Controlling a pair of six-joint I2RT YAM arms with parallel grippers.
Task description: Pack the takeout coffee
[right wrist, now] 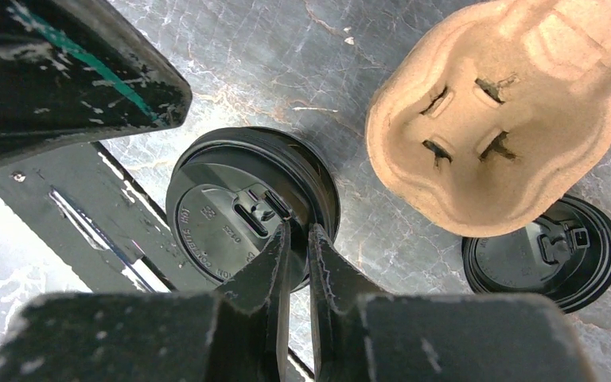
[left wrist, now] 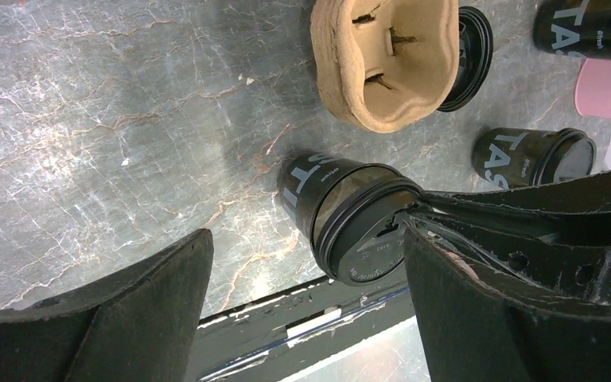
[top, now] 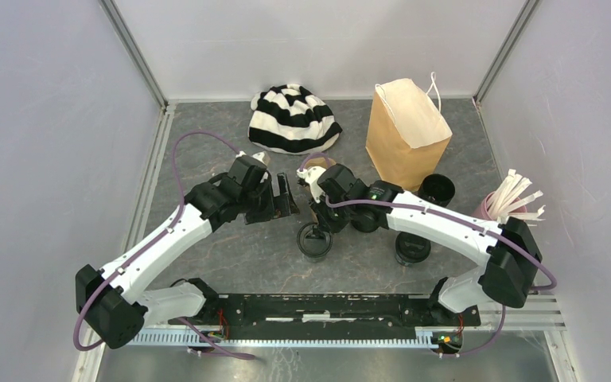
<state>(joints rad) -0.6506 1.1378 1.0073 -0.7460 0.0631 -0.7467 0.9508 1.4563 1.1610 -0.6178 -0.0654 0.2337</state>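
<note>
Top external view: a grey, marble-veined bench (top: 254,255) carries a tall brown paper bag (top: 406,131) at the far right, upright with its mouth open. A soft knitted hat (top: 293,119) in black and white stripes lies to the bag's left. A moulded cardboard carrier (right wrist: 509,119), rough and tan with slotted wells, sits mid-bench. Just beside it the left gripper (top: 286,199) hangs over the bench, its broad black fingers spread wide and released. The right gripper (right wrist: 300,235) has its scuffed fingers clenched on the rim of a flat round plastic lid (right wrist: 231,211). That lid caps a small glossy black coffee cup (left wrist: 318,191) with white lettering, its base on the bench near the front edge. A second lid (right wrist: 549,255), lying loose, shows partly behind the carrier. A second cup (left wrist: 525,155) stands apart, near a pink cup (top: 489,208) holding flat white sticks (top: 517,195).
</note>
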